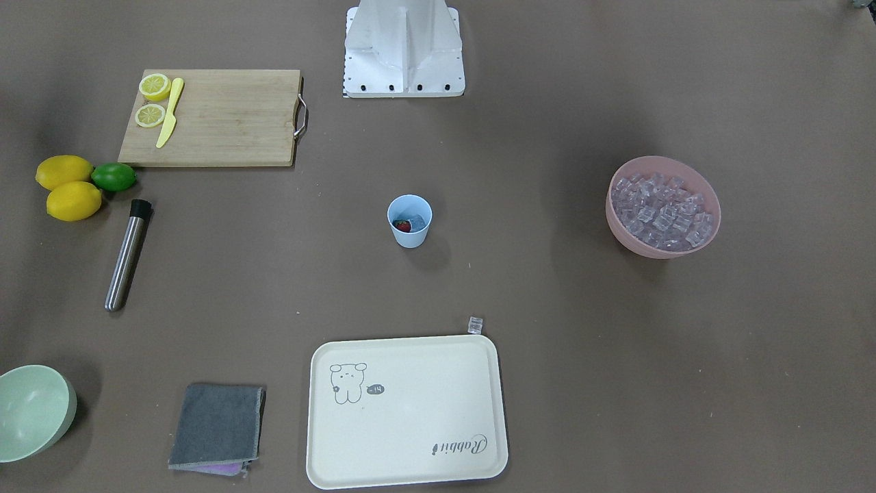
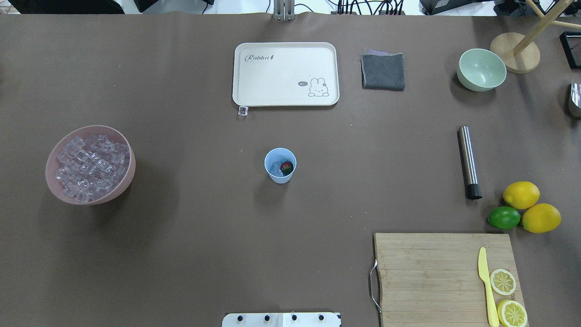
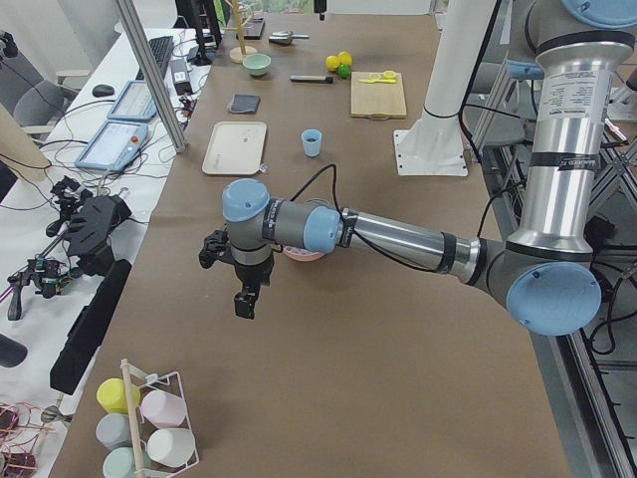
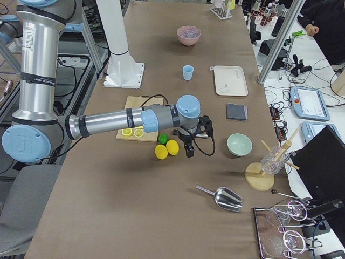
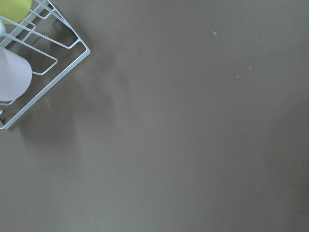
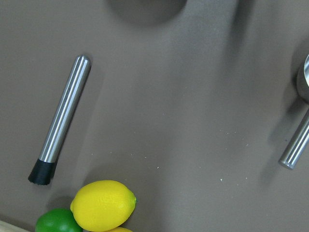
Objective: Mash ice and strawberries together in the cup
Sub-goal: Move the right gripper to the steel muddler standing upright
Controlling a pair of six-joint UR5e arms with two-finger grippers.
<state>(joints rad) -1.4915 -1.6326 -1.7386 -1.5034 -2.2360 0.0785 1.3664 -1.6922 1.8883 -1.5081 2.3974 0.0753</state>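
Cup (image 2: pixel 280 165) stands upright at mid-desk, well apart from everything else. Inside are one strawberry (image 2: pixel 286 167) and some ice (image 2: pixel 275 170) side by side, both whole by the look of them.

My right pincer (image 4: pixel 190 151) hangs over the desk near the lemons (image 6: pixel 103 205) and lime (image 6: pixel 55 221). My left pincer (image 3: pixel 244 299) hangs at the far end by a wire rack (image 5: pixel 88 49). Whether either is released or clenched, I cannot tell.

Judged step: fetch the muddler (image 6: pixel 63 118), lying flat near the fruit. I recommend gripping across the steel shaft near mid-length and bringing the black end down into the cup.

Hazards:
- The round shaft may roll.
- The light cup may tip under pressing, so my left should steady it.

A stray cube (image 2: pixel 243 111) lies just beside the tray (image 2: pixel 254 97) corner. The pink bowl (image 2: pixel 109 196) of spare ice sits well apart.
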